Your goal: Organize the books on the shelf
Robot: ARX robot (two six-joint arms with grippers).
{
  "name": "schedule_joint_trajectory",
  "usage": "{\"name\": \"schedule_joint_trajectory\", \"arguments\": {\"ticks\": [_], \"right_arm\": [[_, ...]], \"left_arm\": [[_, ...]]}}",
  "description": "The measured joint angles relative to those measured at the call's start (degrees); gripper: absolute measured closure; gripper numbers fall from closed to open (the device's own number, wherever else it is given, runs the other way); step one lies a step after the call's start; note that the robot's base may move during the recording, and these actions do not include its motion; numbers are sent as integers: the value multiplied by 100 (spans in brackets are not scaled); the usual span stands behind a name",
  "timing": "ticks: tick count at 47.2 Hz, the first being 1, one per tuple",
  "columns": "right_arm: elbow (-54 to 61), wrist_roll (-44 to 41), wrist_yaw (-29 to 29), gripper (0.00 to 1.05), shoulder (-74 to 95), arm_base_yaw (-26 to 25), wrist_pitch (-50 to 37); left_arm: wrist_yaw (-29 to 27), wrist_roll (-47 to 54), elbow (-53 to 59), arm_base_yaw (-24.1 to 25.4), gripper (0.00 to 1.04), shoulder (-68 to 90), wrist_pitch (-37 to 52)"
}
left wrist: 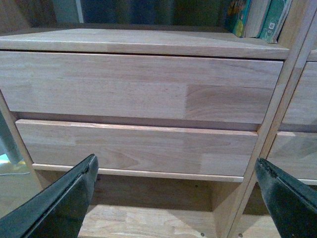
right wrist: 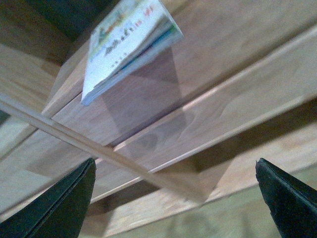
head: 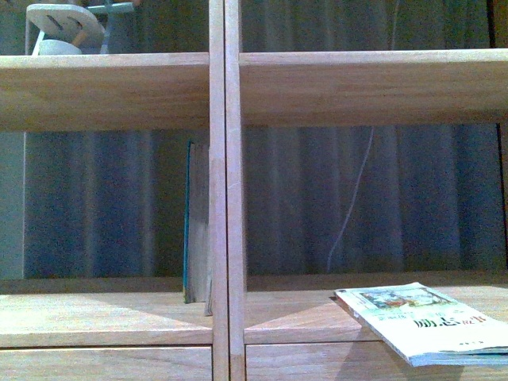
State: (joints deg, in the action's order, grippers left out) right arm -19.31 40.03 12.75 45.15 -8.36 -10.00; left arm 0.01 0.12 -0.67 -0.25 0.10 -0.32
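Ahead, the shelf (head: 226, 198) fills my front view. A thin green-edged book (head: 188, 222) stands upright against the central divider in the left compartment, while the white paperback (head: 429, 321) lies flat in the right one — its corner overhanging the front edge. From my left wrist, my left jaws stand spread and empty before two drawer fronts (left wrist: 138, 89). From my right wrist, my right jaws gape empty too — apart from the paperback on its ledge.
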Motion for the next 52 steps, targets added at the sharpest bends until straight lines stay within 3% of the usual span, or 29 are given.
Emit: {"name": "schedule_joint_trajectory", "arguments": {"ticks": [8, 20, 37, 52], "right_arm": [[-905, 2203, 293, 7, 1952, -57, -310], [-1956, 3963, 48, 7, 2830, 555, -579], [-2855, 4618, -407, 7, 3816, 1296, -831], [-3390, 4492, -798, 7, 4527, 1366, -1095]], "left_arm": [[0, 0, 0, 0, 7, 0, -2], [0, 0, 0, 0, 7, 0, 0], [0, 0, 0, 0, 7, 0, -2], [0, 0, 0, 0, 7, 0, 0]]}}
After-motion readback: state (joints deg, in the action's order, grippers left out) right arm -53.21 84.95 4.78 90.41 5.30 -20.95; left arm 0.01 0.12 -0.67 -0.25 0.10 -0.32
